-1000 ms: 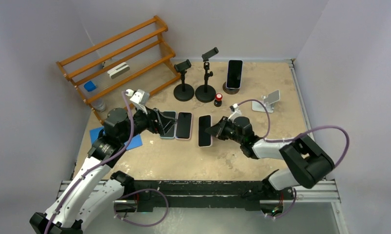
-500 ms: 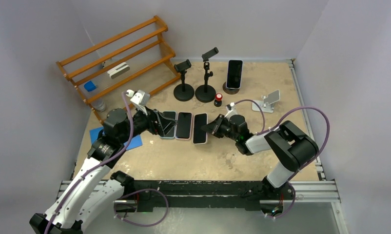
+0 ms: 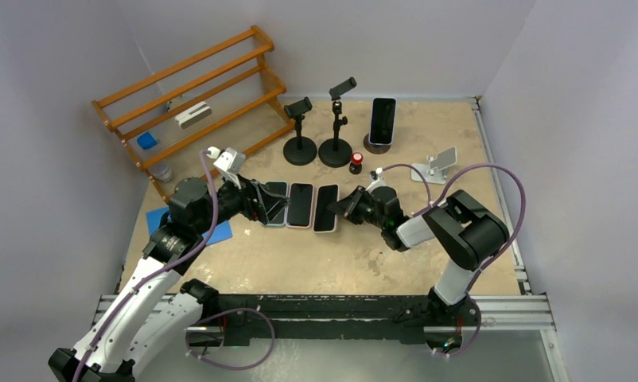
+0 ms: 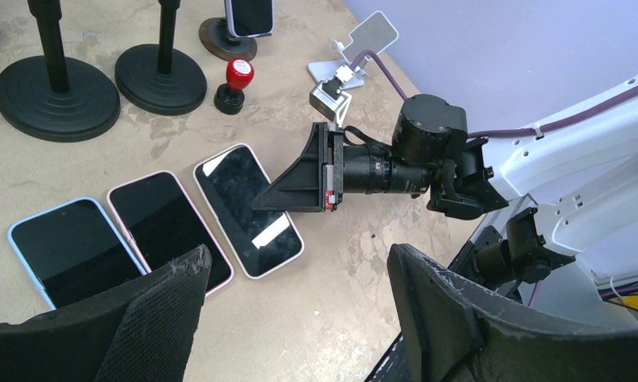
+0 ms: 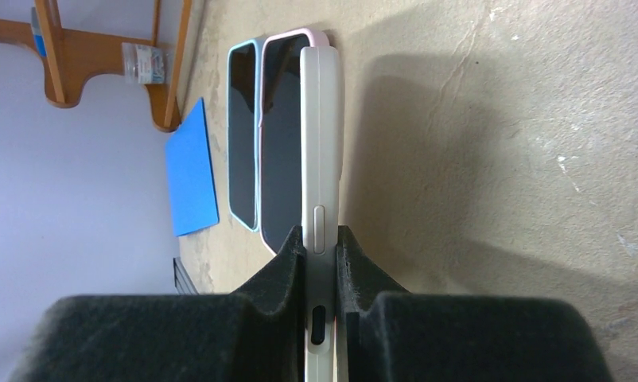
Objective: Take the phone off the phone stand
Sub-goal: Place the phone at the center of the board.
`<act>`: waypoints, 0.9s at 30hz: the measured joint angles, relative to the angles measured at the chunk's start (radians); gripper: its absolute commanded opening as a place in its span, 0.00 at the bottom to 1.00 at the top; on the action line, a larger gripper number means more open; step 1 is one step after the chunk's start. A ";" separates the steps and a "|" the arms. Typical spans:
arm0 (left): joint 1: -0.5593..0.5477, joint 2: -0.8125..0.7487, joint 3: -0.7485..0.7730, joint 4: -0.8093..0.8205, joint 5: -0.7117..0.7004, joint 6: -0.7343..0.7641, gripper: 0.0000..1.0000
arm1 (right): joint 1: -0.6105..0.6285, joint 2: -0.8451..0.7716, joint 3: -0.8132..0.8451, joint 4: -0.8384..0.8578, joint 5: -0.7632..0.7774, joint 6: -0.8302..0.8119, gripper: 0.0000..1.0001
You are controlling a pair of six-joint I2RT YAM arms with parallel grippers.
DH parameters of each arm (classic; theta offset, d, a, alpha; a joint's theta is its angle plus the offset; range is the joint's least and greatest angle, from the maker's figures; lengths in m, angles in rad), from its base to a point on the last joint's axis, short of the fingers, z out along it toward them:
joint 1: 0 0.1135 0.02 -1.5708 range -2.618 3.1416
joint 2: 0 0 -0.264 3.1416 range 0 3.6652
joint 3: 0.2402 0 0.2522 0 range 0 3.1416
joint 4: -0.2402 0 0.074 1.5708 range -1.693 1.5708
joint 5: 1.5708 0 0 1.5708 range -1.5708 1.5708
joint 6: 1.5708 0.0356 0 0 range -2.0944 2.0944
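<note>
My right gripper is shut on the right edge of a white-cased phone, held low at the table next to a pink-cased phone and a blue-cased phone. In the right wrist view the white phone is edge-on, pinched between my pads. My left gripper is open and empty beside the blue phone; its wrist view shows all three phones, the white one among them. Another phone leans on a round stand at the back.
Two empty black clamp stands and a red stamp stand behind the phones. A white stand is at the right. A wooden rack fills the back left, with a blue sheet near it.
My right gripper has carried the white phone to the left, up beside the pink phone. The left arm has not moved.
</note>
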 measured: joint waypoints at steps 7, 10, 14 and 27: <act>0.000 0.000 -0.002 0.000 0.002 0.000 0.80 | -0.006 0.029 0.012 0.000 0.001 0.005 0.00; 0.000 0.000 -0.002 0.000 0.002 0.000 0.80 | -0.008 0.043 0.023 0.001 -0.002 0.011 0.04; 0.000 0.000 -0.002 0.000 0.002 0.000 0.80 | -0.011 0.053 0.032 0.001 -0.005 0.016 0.19; 0.000 0.000 -0.002 0.000 0.003 0.000 0.80 | -0.033 0.065 0.038 0.002 -0.005 0.019 0.41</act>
